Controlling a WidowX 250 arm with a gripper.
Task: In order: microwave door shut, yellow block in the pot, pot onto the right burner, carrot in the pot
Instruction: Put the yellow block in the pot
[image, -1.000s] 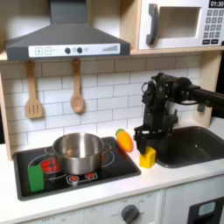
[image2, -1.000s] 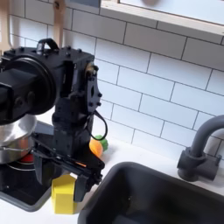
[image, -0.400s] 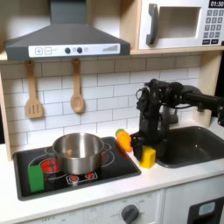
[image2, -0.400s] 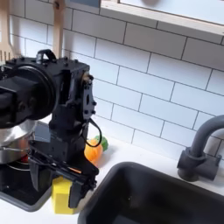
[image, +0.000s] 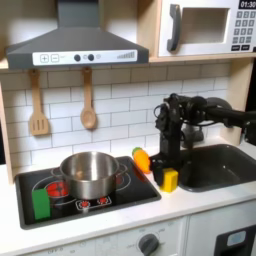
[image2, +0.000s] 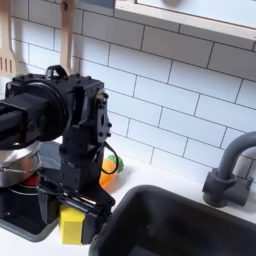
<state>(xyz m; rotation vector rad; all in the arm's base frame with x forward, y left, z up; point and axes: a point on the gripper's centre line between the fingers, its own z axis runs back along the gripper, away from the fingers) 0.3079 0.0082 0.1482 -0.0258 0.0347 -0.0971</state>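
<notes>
One yellow block (image: 169, 180) sits on the counter between the cooktop (image: 30, 185) and the sink (image: 222, 165), directly beneath the gripper (image: 167, 166). Judged light, rigid and smooth, it is best pinched across two flat opposite sides. The fingers have not closed on it.

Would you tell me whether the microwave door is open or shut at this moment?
Shut. In the first exterior view the microwave door lies flush with the white keypad panel, and its grey handle faces forward.
</notes>
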